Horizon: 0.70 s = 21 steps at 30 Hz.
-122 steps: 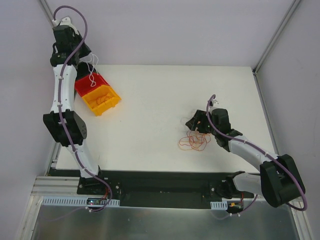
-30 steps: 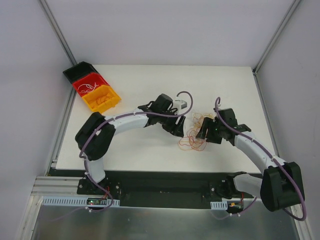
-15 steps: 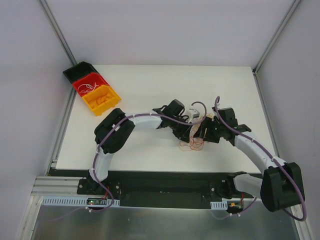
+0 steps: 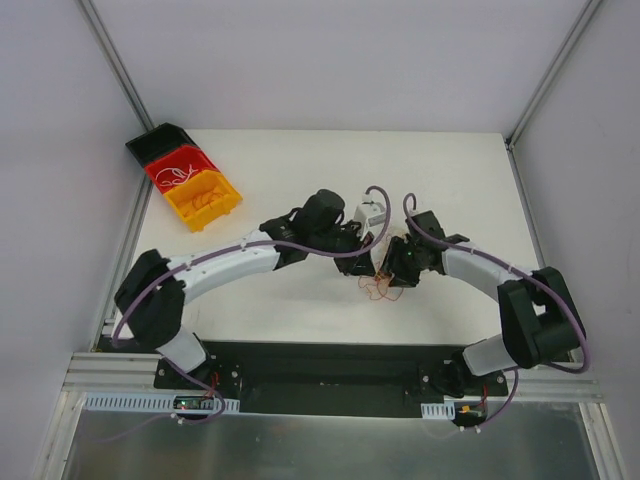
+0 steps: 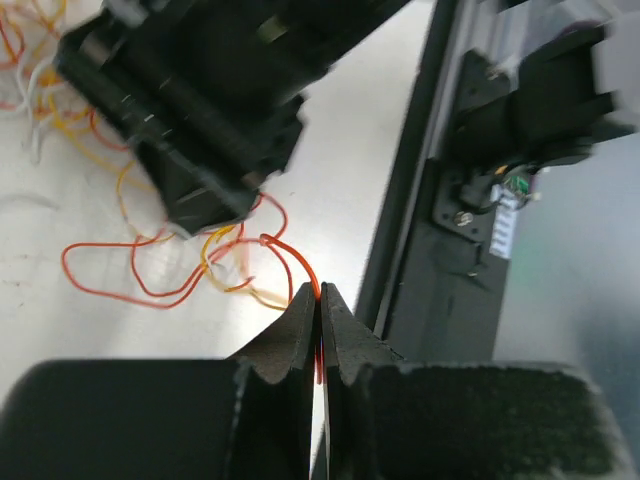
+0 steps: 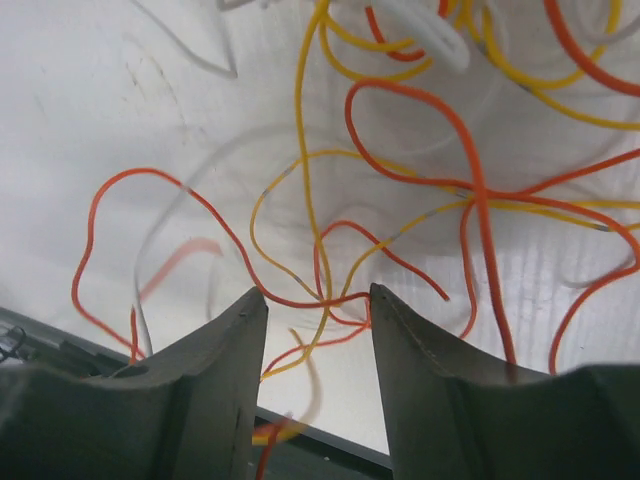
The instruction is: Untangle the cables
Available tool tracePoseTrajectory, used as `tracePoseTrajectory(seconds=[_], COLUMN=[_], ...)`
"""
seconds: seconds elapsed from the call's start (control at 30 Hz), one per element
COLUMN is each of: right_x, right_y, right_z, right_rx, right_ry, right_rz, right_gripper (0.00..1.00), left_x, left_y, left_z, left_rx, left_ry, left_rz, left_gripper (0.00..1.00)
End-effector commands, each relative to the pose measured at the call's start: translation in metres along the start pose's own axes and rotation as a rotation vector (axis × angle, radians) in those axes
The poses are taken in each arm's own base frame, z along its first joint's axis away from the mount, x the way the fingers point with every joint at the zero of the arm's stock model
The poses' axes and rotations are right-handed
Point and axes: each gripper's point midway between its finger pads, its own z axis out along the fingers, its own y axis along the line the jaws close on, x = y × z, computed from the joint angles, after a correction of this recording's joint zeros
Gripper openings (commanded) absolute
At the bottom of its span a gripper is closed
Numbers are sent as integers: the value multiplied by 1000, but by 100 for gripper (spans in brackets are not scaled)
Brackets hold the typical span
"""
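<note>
The cables [image 4: 384,287] are lying as a small tangle of orange, red, yellow and white loops on the white table [image 4: 300,170], and both arms are crowding over this tangle from the left and the right, their black heads covering its far half in the top view. The left gripper [image 5: 320,300] is reaching in at the tangle's near edge, its fingers pressing together and pinching an orange strand [image 5: 290,262] that is running back into the heap. In the left wrist view, the right arm's blurred black head is blocking the tangle's middle. The right gripper [image 6: 318,298] is hanging over the tangle with its fingers spread, thin orange and yellow strands crossing the gap between them. The black base rail [image 4: 320,365] is running along the tangle's near side. Well apart, to the tangle's far left, three bins are sitting touching in a row: the black bin [image 4: 160,142], its contents impossible to make out; the red bin [image 4: 180,168], holding white strands; and the yellow bin [image 4: 205,198], holding orange strands
</note>
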Motion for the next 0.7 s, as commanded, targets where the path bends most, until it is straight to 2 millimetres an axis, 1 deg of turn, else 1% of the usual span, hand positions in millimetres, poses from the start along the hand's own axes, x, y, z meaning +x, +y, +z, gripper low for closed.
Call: tracePoseTrajectory(seconds=[0.0, 0.03, 0.07, 0.13, 0.17, 0.2, 0.23, 0.27, 0.33, 0.4, 0.43, 0.47, 0.5, 0.57, 0.6, 0.63, 0.67], right_x=[-30, -35, -37, -45, -48, -52, -56, -58, -62, -67, -70, -73, -74, -77, -79, -81, -86], right_y=[6, 3, -2, -9, -16, -22, -28, -35, -42, -41, -40, -37, -37, -41, -40, -35, -27], right_z=[5, 4, 5, 5, 7, 7, 8, 8, 11, 11, 10, 10, 8, 2, -1, -3, -3], right_rx=[77, 97, 122, 150, 170, 182, 195, 206, 190, 174, 165, 152, 151, 171, 158, 129, 86], right_ry=[-115, -135, -145, -157, -159, -164, -168, -167, -148, -141, -146, -153, -159, -185, -197, -202, -223], right_rz=[130, 152, 175, 204, 217, 232, 242, 257, 291, 293, 288, 274, 264, 251, 229, 203, 167], right_gripper=[46, 43, 39, 28, 23, 20, 18, 17, 14, 14, 14, 14, 14, 15, 17, 21, 24], left_x=[-44, -54, -68, -91, -103, -114, -127, -137, -159, -173, -178, -183, -187, -191, -193, -195, -197], left_y=[-51, -56, -64, -82, -89, -88, -90, -90, -96, -102, -104, -103, -101, -96, -92, -92, -92], left_z=[-49, -64, -83, -125, -151, -174, -202, -225, -271, -302, -311, -318, -329, -351, -362, -370, -376], left_rx=[11, -26, -51, -106, -162, -241, -312, -378, -467, -535, -556, -585, -621, -691, -715, -716, -708], left_ry=[-160, -204, -255, -351, -399, -444, -498, -541, -611, -651, -665, -672, -690, -724, -742, -760, -773], left_rz=[71, 80, 103, 164, 186, 184, 176, 157, 134, 121, 122, 115, 108, 97, 87, 81, 76], left_gripper=[0, 0, 0, 0, 0, 0, 0, 0, 0, 0, 0, 0, 0, 0, 0, 0, 0])
